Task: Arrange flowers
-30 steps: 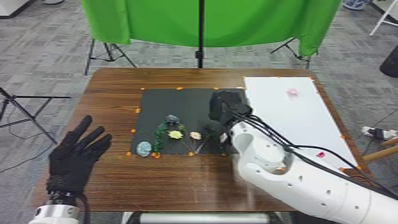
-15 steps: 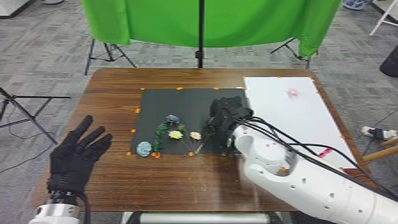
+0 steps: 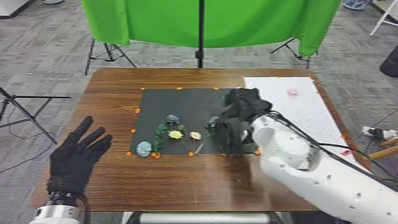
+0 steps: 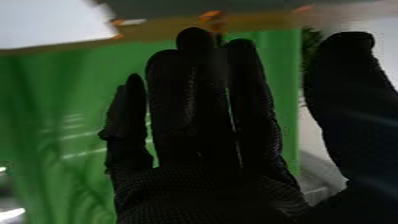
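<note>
"See that? The right robot hand (image 3: 246, 107) has slid rightward since a moment ago, and a dark blue flower (image 3: 213, 121) has come into sight on the mat where the hand was covering it."

"I do. So how far along is it, starting from the left?"

"The left robot hand (image 3: 78, 152) is over by the surface's (image 3: 169, 182) left side, fingers spread, holding nothing. Then the dark mat (image 3: 191, 102): a pale blue flower (image 3: 144, 148) low down, some greenery (image 3: 161, 135), a blue-grey bloom (image 3: 172, 119), a yellow one (image 3: 175, 135), a cream one (image 3: 195, 135), then that dark blue one."

"Well past the start, I'd say. And the right hand?"

"Over the border between mat and white sheet, just beside the dark blue flower. Fingers straight, thumb well apart, nothing pinched that I can see. Whether it brushes the flower, I can't tell."

"What's left, then?"

"On the white sheet (image 3: 275, 107), a pink flower (image 3: 292, 92) near the far end; the small red piece (image 3: 346, 151) is on the arm's cables. My guess is that the flower goes across to the mat next."

"It should mind those cables, then; they could drag something."
</note>
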Available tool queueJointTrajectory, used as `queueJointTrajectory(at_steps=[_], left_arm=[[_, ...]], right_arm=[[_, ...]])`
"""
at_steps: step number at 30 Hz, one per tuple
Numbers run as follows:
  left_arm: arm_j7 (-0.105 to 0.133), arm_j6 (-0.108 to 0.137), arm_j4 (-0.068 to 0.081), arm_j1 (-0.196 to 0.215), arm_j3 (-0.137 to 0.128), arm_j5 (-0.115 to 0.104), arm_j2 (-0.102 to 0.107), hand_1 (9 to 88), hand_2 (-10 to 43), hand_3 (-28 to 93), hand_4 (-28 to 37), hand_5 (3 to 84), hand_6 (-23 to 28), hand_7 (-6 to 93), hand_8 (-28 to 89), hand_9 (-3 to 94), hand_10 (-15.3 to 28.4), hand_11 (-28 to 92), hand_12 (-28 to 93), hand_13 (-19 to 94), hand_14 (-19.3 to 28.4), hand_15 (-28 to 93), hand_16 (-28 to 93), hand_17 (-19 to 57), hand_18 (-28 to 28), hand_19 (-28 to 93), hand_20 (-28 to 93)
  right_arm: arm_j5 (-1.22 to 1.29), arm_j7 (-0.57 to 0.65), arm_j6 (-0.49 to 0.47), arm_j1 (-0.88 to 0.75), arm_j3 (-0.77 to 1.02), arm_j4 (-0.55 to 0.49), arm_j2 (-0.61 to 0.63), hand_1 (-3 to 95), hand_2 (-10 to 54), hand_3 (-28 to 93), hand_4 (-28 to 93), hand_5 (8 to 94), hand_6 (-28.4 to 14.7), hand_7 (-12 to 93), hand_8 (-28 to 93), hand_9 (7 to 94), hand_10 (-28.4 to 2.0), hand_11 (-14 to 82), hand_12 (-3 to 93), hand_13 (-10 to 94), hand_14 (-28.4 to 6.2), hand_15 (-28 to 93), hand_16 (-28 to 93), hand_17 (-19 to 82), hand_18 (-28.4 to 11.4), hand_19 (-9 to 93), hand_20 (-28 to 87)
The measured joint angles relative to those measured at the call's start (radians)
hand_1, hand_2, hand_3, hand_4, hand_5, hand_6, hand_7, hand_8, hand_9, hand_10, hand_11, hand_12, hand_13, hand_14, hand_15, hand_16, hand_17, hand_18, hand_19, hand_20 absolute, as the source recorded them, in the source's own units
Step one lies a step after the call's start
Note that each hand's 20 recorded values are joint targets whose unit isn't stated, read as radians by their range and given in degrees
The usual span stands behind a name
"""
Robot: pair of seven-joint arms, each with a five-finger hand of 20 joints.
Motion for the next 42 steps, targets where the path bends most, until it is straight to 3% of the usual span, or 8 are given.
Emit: queueJointTrajectory(at_steps=[5, 14, 17, 23, 30, 35, 39, 42], left_arm=[[0.008, 0.004, 0.000, 0.000, 0.005, -0.006, 0.006, 20.4, 6.4, 78, -28.3, 31.0, 5.3, 11.6, -11, 29.5, 18.3, 18, 9, 21, 26.9, 41, -8, -8.9, 28.4, 57, 6], [0.036, 0.018, -0.001, 0.001, 0.016, -0.024, 0.037, 20.4, 6.4, 78, -28.3, 31.0, 5.2, 11.7, -11, 29.5, 18.3, 19, 10, 21, 26.9, 41, -8, -8.9, 28.4, 57, 6], [0.041, 0.020, -0.001, 0.001, 0.017, -0.027, 0.044, 20.4, 6.4, 77, -28.3, 30.9, 5.2, 11.7, -11, 29.5, 18.3, 18, 10, 21, 26.9, 42, -8, -8.9, 28.4, 57, 6], [0.060, 0.030, -0.001, 0.004, 0.018, -0.042, 0.058, 20.4, 6.4, 77, -28.3, 30.9, 5.2, 11.6, -11, 29.4, 18.3, 18, 10, 21, 26.9, 41, -8, -8.9, 28.4, 57, 6], [0.058, 0.029, 0.000, -0.009, 0.020, -0.042, 0.064, 20.3, 6.5, 77, -28.3, 30.9, 5.2, 11.6, -11, 29.5, 18.3, 18, 10, 21, 26.9, 41, -8, -8.9, 28.4, 57, 6], [0.027, 0.022, 0.003, -0.025, 0.013, -0.032, 0.057, 20.4, 6.5, 77, -28.3, 30.9, 5.2, 11.7, -11, 29.4, 18.3, 18, 10, 21, 27.0, 41, -8, -8.9, 28.4, 57, 6], [-0.019, 0.003, 0.006, -0.048, 0.006, -0.009, 0.044, 20.4, 6.5, 77, -28.3, 30.9, 5.2, 11.7, -11, 29.5, 18.3, 18, 10, 21, 27.0, 41, -8, -8.9, 28.4, 57, 6], [-0.016, 0.002, 0.005, -0.050, 0.002, -0.003, 0.037, 20.3, 6.5, 77, -28.3, 30.9, 5.2, 11.6, -11, 29.5, 18.3, 18, 10, 21, 27.0, 41, -8, -8.9, 28.4, 57, 6]], right_arm=[[0.050, 0.081, 0.066, 0.097, -0.060, 0.066, 0.065, 32.7, -9.5, 80, -28, 55.6, 0.5, 15, -13, 54.6, -15.5, 24.2, 13.8, 49, -13.7, 71, 10, 16, -23.8, 75, 47], [0.154, 0.211, 0.093, 0.340, -0.225, 0.375, 0.071, 32.1, -9.5, 81, -28, 47.5, 0.9, 13, -13, 49.2, -16.1, 16.9, 13.6, 47, -14.5, 66, 9, 16, -26.9, 74, 45], [0.165, 0.234, 0.042, 0.371, -0.216, 0.421, 0.068, 32.0, -9.5, 81, -28, 39.8, 2.4, 13, -12, 43.3, -16.7, 12.8, 13.7, 43, -15.0, 59, 7, 15, -28.3, 68, 40], [0.208, 0.222, -0.218, 0.346, -0.051, 0.510, -0.001, 31.8, -9.5, 80, -28, 32.8, 3.4, 13, -13, 38.5, -17.0, 10.8, 13.9, 40, -14.8, 50, 8, 14, -28.1, 66, 34], [0.230, 0.235, -0.276, 0.306, -0.044, 0.552, -0.068, 31.9, -9.5, 81, -28, 30.7, 4.9, 14, -13, 37.2, -15.2, 9.8, 13.7, 39, -15.1, 48, 8, 15, -28.3, 67, 32], [0.232, 0.254, -0.296, 0.282, -0.043, 0.540, -0.077, 44.2, -9.5, 77, -28, 55.5, 4.3, 16, -14, 61.0, -9.8, 14.1, 12.6, 62, -9.0, 40, 13, 24, -23.5, 72, 31], [0.189, 0.252, -0.309, 0.301, -0.060, 0.533, -0.063, 59.8, -9.5, 64, -28, 80.5, 3.3, 19, -1, 89.2, -5.9, 7.6, 29.7, 80, -0.3, 36, 33, 35, -17.2, 78, 36], [0.128, 0.224, -0.283, 0.300, -0.085, 0.520, -0.043, 62.1, -9.5, 63, -28, 84.9, 3.4, 20, 1, 93.6, -4.8, 10.1, 32.6, 84, 0.9, 40, 34, 38, -15.4, 81, 38]])
